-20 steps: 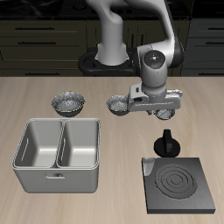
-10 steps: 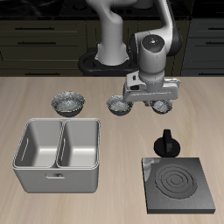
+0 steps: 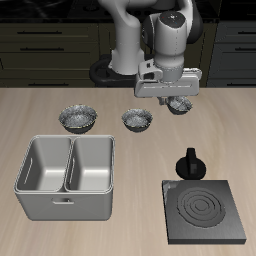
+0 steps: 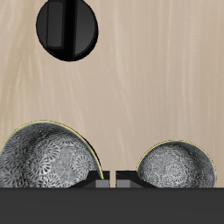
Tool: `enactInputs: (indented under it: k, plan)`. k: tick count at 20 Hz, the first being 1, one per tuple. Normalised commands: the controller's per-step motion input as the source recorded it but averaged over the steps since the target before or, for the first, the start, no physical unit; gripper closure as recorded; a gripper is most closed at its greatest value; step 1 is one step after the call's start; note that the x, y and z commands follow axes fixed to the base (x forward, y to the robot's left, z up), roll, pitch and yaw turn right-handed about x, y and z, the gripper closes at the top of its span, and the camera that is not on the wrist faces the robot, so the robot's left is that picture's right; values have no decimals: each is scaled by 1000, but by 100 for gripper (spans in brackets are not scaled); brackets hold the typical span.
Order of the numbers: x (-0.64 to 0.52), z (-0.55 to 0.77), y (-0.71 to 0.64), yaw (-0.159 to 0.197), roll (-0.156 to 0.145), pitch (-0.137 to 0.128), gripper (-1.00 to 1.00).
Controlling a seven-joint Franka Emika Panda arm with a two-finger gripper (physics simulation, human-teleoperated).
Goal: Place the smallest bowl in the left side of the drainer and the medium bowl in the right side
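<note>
**Gripper up with the smallest bowl, the other two bowls out on the table**

- Gripper [image 3: 170, 100] hangs above the tabletop behind the drainer [image 3: 65, 206]. The exterior view does not show the fingertips clearly. In the wrist view the fingertips [image 4: 100, 177] sit together with only a thin slit between them and the rim of the smallest bowl in it.
- Medium bowl [image 3: 137, 119] stands on the table behind the drainer, apart from it. In the wrist view its lower part is cut off by the gripper body.
- The smallest bowl [image 3: 183, 105] is held up in the gripper just beside it, farther back. The gripper hides much of it, and the wrist view crops it at the frame edge, so its full width is hard to judge.
- Largest bowl [image 3: 77, 119], as best I can size it, stands behind the drainer's far wall, clear of it.
- Dark round shape [image 4: 67, 28] in the wrist view: the black stove knob.
- Small black object [image 3: 190, 163] behind a black stove plate [image 3: 205, 210]: the same stove knob.
</note>
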Motion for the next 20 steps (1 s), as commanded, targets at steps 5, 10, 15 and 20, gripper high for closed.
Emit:
enactInputs:
  k: [5,10,15,20]
  plan:
    - [-121,473,-178,-12,24,-31,100]
    - [-111,427,-69,-19,17,-19,100]
    - [-42,343,-108,-4,6,-37,100]
    - [74,225,-258,-17,-2,14,100]
